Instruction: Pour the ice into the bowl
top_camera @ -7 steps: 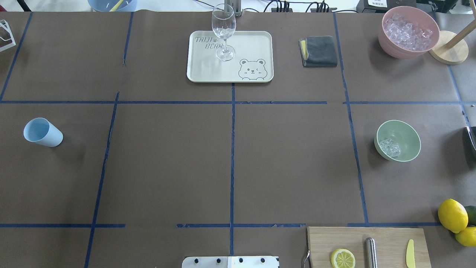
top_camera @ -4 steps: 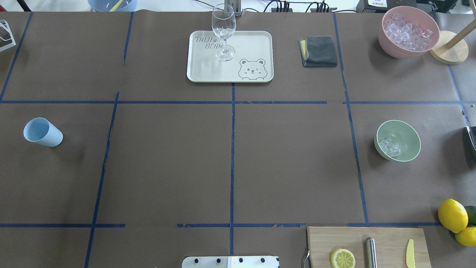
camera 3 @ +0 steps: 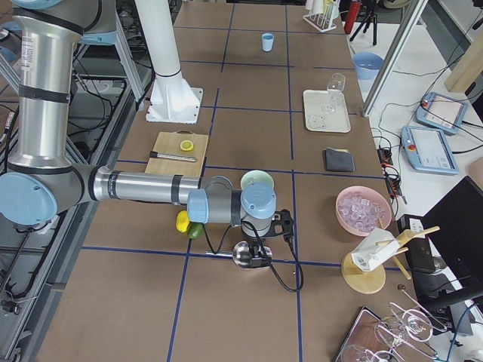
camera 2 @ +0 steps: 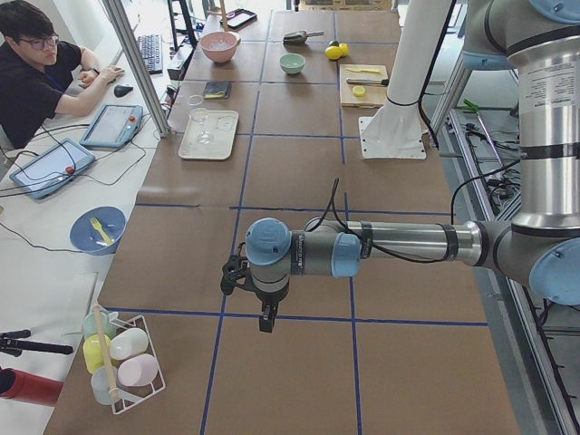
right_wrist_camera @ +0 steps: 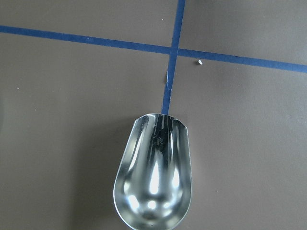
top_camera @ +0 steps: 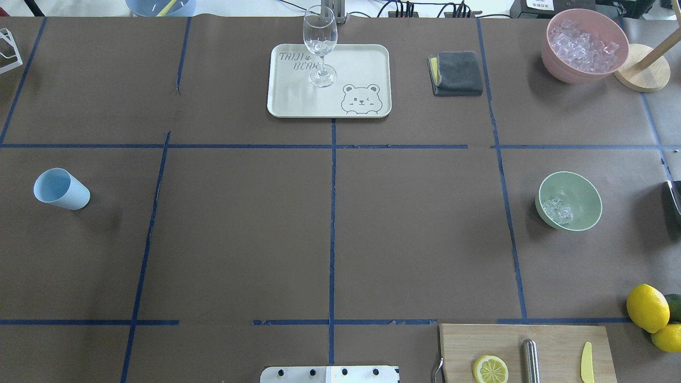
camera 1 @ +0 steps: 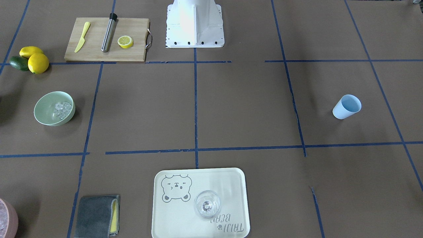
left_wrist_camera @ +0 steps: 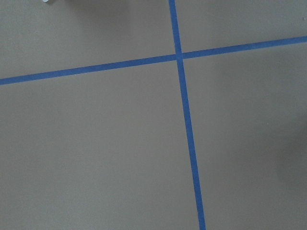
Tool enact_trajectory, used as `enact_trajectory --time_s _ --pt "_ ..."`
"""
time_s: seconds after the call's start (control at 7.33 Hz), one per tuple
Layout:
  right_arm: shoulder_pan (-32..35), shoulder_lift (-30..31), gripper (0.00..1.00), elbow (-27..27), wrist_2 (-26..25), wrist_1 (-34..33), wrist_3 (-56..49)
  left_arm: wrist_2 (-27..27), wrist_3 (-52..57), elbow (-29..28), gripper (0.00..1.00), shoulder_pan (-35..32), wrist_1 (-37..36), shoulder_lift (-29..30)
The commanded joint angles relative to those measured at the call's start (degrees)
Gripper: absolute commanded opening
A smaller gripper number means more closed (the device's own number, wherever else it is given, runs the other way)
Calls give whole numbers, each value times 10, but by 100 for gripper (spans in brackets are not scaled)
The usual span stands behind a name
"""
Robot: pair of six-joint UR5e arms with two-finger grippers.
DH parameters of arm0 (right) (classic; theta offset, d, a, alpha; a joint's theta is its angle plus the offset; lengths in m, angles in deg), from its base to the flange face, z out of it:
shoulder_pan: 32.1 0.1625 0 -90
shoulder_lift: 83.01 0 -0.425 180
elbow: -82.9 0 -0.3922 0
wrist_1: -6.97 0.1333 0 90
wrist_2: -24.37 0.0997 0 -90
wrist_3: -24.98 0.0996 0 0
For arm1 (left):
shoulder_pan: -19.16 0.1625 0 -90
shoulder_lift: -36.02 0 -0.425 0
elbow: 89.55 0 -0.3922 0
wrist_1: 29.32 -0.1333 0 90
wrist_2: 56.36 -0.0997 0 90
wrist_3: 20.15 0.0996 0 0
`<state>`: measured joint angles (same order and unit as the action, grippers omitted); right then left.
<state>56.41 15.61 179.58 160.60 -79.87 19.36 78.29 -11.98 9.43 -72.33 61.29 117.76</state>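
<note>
Right hand hangs low over the worktop at the robot's right end, near the lemons. Only the side view catches it, so I can't tell if it's clenched or released. Metal scoop sits straight under its wrist camera, empty, mouth toward a tape cross. It lies on the worktop, not carried.

Left hand is out at the far left end, pointing down at bare paper with nothing under it. Its state can't be read either.

Ice is a small clump inside the mint bowl, on the side toward the worktop's middle. Blue cup stands well apart on the left and looks empty. Pink container of stock ice is back right.

My read: pour is done. Both arms sit clear of the bowl, so nothing can knock it.
</note>
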Motion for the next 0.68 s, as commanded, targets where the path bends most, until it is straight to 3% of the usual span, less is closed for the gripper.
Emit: enact_trajectory --time_s 0.0,0.55 --pt "0 0 100 0 0 0 0 0 0 1 100 0 0 0" --pt "-1 -2 100 0 -1 0 0 1 1 6 100 0 1 1"
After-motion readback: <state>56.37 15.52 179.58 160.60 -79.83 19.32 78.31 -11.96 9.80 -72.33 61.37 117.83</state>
